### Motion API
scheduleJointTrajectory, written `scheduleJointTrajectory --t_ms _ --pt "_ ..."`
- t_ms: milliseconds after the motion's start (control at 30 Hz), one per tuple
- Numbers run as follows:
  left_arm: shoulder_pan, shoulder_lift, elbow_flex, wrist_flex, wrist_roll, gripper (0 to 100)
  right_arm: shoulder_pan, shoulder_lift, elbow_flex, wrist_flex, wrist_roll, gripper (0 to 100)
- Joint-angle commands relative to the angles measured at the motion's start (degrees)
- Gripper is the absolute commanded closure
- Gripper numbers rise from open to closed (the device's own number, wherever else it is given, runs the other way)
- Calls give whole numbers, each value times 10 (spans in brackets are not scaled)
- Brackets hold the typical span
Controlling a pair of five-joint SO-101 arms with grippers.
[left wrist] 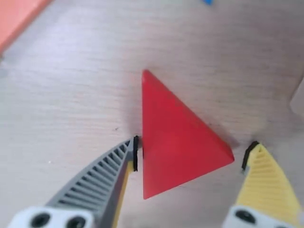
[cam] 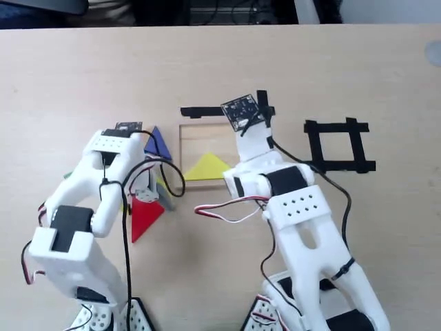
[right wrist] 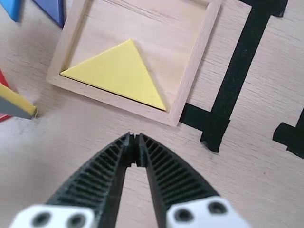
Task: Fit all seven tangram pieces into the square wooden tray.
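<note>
Now the left hand (left wrist: 192, 153) is straddling the red triangle (left wrist: 171, 128), fingers apart. The piece is lying on the bench (cam: 69, 69) at lower left of the high view. It should probably be closing squarely across the edges, or the piece may pivot. The right hand (right wrist: 137, 142), fingers together, is hovering beside the tray (right wrist: 194, 71) at centre.

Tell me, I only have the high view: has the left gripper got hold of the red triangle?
Observer: Not yet. In the left wrist view the left gripper is open, with the red triangle flat on the table between its fingers.
Operator: And the right gripper?
Observer: The right gripper is shut and empty, over the table just outside the tray.
Operator: Anything in the tray?
Observer: In the part I see, a yellow triangle, its long edge along the wall nearest that gripper.
</note>
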Motion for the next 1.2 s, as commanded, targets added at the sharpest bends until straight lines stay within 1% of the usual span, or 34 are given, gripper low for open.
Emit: scheduleJointTrajectory --t_ms 0,200,333,433,500,733,1167 --pt "-8 22 -14 4 5 637 -10 -15 -3 -4 4 984" --pt "-8 -6 19 -3 1 638 -10 -15 -3 -4 4 984" --pt "-7 -64 75 -47 -17 640 -10 -15 -3 -4 4 984" --pt "-6 -104 109 -72 -23 678 -10 -15 -3 -4 4 984" --pt "-2 -113 120 -74 -48 694 -10 -15 -3 -4 4 984" --pt "-7 -76 101 -71 -53 707 -10 -15 -3 -4 4 984" --pt "-2 -70 84 -69 -58 822 -10 -15 -3 -4 4 984"
